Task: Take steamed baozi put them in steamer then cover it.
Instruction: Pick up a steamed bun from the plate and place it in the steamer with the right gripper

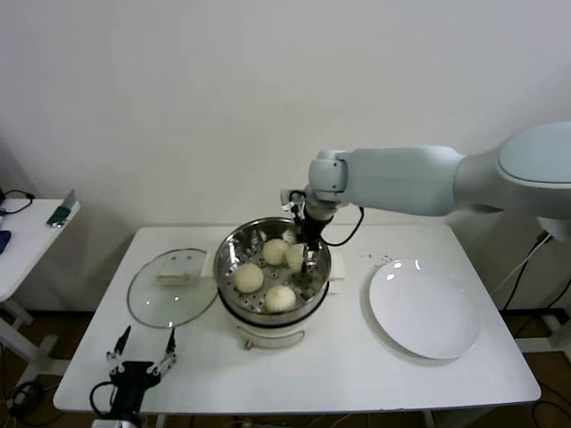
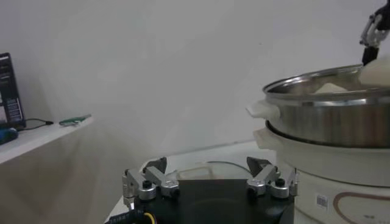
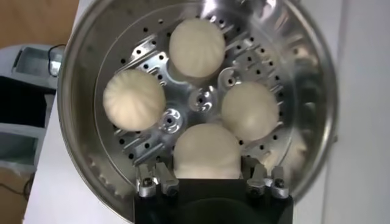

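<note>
Baozi: four small round cream-white steamed baozi (image 3: 198,46) sit on the perforated tray inside the round shiny stainless-steel steamer (image 1: 314,276), at mid-table
Right gripper: the right gripper (image 1: 304,252) reaches down into the steamer, fingers (image 3: 152,181) closed around the fourth bun (image 3: 207,150) at the far right of the tray
Cover: round clear glass cover (image 1: 172,285) with cream bar handle lies flat on the table, just left of the steamer
Left gripper: the left gripper (image 1: 143,351) waits low at the table's near-left edge, fingers (image 2: 262,175) spread apart
Plate: flat white plate (image 1: 424,308), right of the steamer
</note>
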Robot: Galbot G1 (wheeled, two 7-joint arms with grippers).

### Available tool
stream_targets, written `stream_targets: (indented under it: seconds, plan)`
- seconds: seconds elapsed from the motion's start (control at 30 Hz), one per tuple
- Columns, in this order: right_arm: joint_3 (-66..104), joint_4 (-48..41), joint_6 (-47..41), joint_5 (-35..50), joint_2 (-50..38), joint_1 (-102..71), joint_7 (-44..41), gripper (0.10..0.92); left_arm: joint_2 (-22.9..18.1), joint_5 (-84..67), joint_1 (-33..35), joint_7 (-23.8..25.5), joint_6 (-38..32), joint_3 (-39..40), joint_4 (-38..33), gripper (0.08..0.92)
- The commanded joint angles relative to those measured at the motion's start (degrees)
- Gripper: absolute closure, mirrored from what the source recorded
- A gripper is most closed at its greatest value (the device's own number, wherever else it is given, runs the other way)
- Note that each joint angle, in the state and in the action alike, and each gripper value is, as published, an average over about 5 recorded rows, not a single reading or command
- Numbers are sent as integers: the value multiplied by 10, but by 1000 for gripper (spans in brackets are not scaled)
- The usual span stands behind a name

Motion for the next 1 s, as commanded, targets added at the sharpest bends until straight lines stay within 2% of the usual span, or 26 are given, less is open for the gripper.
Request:
stream_targets:
  seconds: [0.03, 0.27, 0.53, 0.87, 1.0]
  plan:
    - [-15, -3, -3, -11, 17, -30, 5, 322, 2, 0, -3, 0, 2, -1, 5, 177]
    - [-13, -8, -3, -16, 13, -31, 8, 313, 2, 1, -6, 0, 3, 1, 8, 177]
    - [1, -10, -6, -15, 7, -22, 6, 209, 1, 4, -6, 0, 3, 2, 7, 177]
    - [51, 2, 10, -7, -39, 19, -10, 202, 1, 5, -7, 0, 4, 2, 8, 177]
    - [102, 17, 35, -47, -87, 20, 8, 203, 0, 9, -8, -3, 1, 2, 10, 177]
